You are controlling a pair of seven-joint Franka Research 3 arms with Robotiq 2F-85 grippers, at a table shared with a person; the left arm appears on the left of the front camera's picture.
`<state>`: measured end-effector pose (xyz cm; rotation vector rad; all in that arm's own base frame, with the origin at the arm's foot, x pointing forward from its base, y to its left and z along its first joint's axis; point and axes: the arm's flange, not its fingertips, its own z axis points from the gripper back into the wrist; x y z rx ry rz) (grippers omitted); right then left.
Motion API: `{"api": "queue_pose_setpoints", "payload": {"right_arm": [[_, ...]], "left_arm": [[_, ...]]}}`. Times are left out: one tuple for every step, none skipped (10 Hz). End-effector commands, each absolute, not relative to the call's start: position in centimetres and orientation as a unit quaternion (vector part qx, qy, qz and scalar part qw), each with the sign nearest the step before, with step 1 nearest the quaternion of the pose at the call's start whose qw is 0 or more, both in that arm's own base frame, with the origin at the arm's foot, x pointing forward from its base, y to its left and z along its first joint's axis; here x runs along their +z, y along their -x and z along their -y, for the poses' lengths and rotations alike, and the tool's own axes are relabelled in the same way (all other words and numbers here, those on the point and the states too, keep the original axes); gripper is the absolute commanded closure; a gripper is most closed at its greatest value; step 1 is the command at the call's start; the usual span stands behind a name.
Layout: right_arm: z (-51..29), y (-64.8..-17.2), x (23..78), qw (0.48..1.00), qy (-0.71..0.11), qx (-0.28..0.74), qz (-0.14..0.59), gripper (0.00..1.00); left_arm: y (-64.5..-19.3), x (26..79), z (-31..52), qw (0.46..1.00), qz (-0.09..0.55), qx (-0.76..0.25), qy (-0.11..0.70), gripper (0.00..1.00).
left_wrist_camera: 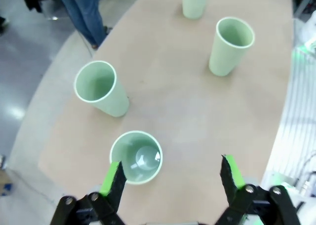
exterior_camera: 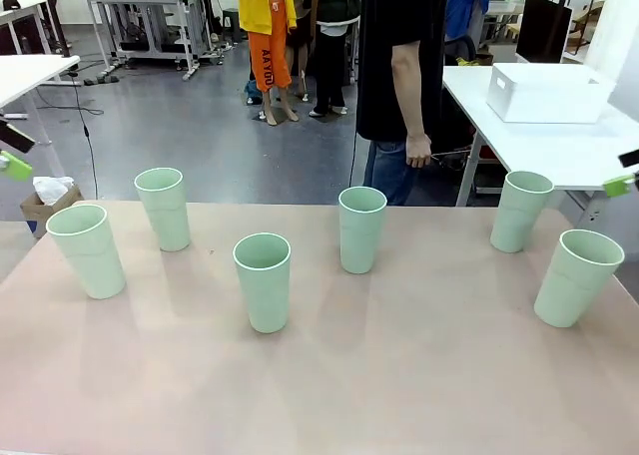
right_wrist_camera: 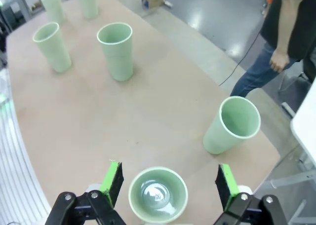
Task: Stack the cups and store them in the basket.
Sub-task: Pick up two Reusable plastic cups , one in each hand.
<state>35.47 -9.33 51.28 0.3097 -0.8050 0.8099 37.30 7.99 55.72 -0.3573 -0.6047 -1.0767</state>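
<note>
Six pale mint-green cups stand upright and apart on the pinkish table: far left, back left, centre front, centre, back right, far right. My left gripper hangs open above the table, with a cup just inside its left finger. My right gripper is open too, high over a cup seen between its fingers. Their green tips peek in at the front view's edges. The white basket sits on another table behind.
A person in a black top stands at the far edge, hand hanging down. The white side table under the basket is at the back right. Wide gaps of bare table separate the cups.
</note>
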Motion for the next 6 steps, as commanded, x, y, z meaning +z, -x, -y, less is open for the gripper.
{"api": "queue_pose_setpoints", "payload": {"right_arm": [[12.9,-35.6,51.1,0.819,-0.189,0.368,0.398,0.0],[14.4,-35.2,51.0,0.814,-0.203,0.361,0.406,0.0],[15.8,-35.0,50.7,0.812,-0.215,0.352,0.412,0.0],[17.0,-34.6,50.5,0.808,-0.228,0.346,0.419,0.0],[18.0,-34.3,50.2,0.806,-0.234,0.34,0.425,0.0],[18.8,-33.9,50.0,0.803,-0.241,0.335,0.43,0.0]], "left_arm": [[-37.8,54.8,-9.8,0.782,0.289,-0.518,0.193,0.0],[-37.4,54.3,-11.1,0.772,0.3,-0.525,0.196,0.0],[-37.0,53.7,-12.3,0.764,0.31,-0.529,0.2,0.0],[-36.7,53.2,-13.6,0.766,0.317,-0.524,0.194,0.0],[-36.4,52.7,-14.4,0.765,0.325,-0.52,0.197,0.0],[-36.3,51.9,-15.3,0.761,0.332,-0.516,0.21,0.0]]}}
